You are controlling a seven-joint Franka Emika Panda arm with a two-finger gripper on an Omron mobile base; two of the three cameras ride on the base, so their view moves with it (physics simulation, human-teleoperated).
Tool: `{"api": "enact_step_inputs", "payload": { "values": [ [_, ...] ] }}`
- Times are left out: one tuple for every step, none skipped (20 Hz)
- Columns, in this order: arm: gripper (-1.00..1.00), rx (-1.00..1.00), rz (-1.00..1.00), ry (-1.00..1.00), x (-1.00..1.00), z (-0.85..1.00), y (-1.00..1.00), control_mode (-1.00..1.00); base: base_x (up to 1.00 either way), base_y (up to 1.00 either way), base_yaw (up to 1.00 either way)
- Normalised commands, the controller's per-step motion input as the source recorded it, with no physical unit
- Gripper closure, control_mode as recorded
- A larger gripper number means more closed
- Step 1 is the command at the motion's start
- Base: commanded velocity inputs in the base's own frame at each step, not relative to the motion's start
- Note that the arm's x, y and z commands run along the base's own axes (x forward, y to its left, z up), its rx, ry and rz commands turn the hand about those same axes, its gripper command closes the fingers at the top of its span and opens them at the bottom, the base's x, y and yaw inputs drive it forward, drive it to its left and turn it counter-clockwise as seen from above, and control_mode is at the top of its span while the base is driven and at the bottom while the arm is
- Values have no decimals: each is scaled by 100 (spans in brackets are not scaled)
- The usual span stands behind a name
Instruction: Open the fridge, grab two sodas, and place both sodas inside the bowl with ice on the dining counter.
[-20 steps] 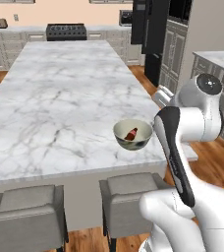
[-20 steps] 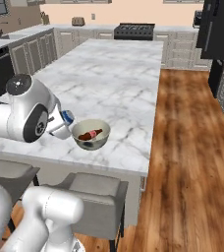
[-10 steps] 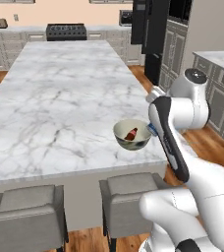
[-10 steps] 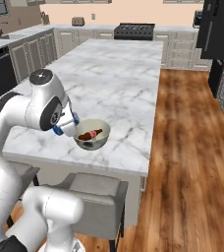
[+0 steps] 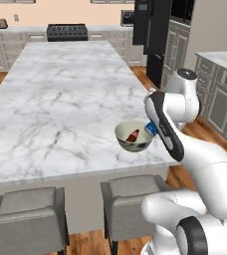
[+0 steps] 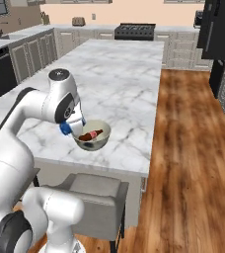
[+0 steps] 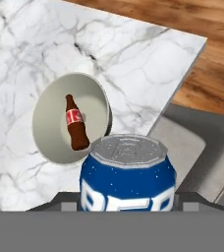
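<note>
Pincer grips can; bowl holds bottle.

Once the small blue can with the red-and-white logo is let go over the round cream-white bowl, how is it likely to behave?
The small blue can looks rigid, so probably it won't deform. Its round body may roll down the round cream-white bowl's curved wall. It could knock the dark brown cola bottle already lying inside.

one bowl, one bottle, one can, two stools

I've got a blue aluminium can with white lettering, dark brown cola bottle with red label, cream round bowl, white grey-veined marble counter
</note>
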Motion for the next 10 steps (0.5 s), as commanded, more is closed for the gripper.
{"api": "enact_step_inputs", "payload": {
  "values": [
    [100,0,-6,9,43,-35,-6,-100,0,0,0],
    [100,0,-7,9,53,-33,-5,-100,0,0,0],
    [100,0,-8,8,57,-29,-1,-100,0,0,0],
    [100,4,-7,8,50,-23,0,-100,0,0,0],
    [100,6,-6,6,44,-27,0,-100,0,0,0],
    [100,6,-5,8,36,-31,-1,-100,0,0,0],
    [100,6,-4,6,32,-30,-1,-100,0,0,0],
    [100,6,-4,6,32,-31,-1,-100,0,0,0],
    [100,7,-4,7,31,-33,0,-100,0,0,0],
    [100,6,-4,7,29,-34,0,-100,0,0,0]
  ]
}}
